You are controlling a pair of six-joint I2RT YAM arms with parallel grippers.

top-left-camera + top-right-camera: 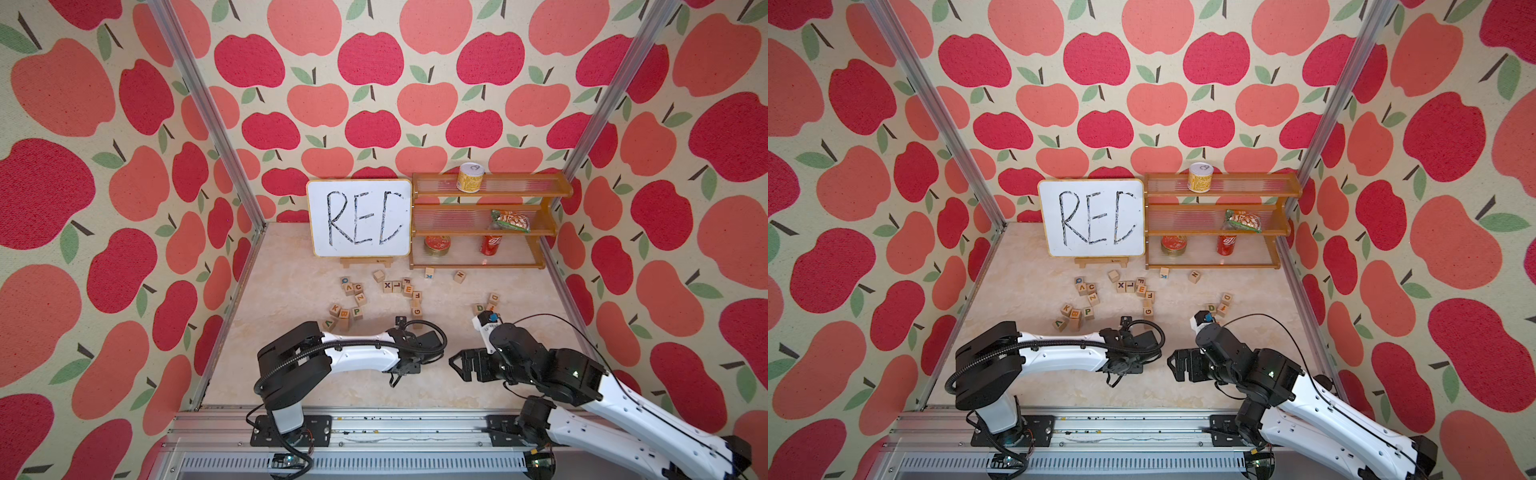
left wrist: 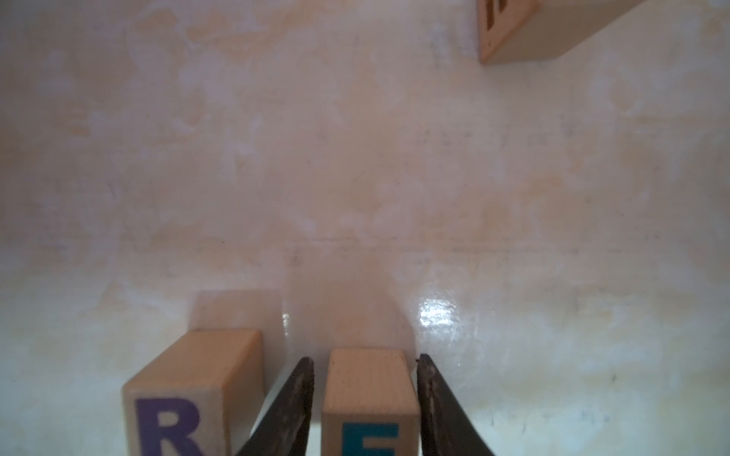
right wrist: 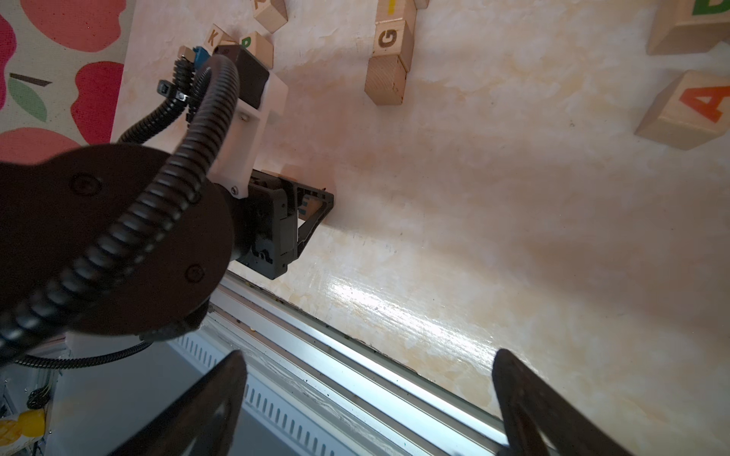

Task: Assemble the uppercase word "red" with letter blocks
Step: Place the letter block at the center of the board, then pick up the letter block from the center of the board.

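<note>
In the left wrist view, the E block (image 2: 369, 391) with its blue-teal letter stands on the floor between the fingers of my left gripper (image 2: 365, 360). The jaws stand slightly off its sides, a sliver of floor showing by one finger. The purple R block (image 2: 185, 391) stands right beside it, a finger's width away. In both top views the left wrist hides these two blocks. The green D block (image 1: 480, 308) (image 1: 1212, 308) lies on the floor beyond my right gripper (image 1: 455, 363) (image 3: 367, 395), which hangs open and empty near the front rail.
A whiteboard (image 1: 359, 217) with handwritten letters leans at the back beside a wooden shelf (image 1: 552, 226) of cans. Several loose letter blocks (image 1: 399, 286) lie scattered mid-floor, including a G block (image 3: 389, 37) and an orange A block (image 3: 695, 106). The metal front rail (image 3: 355, 347) runs under my right gripper.
</note>
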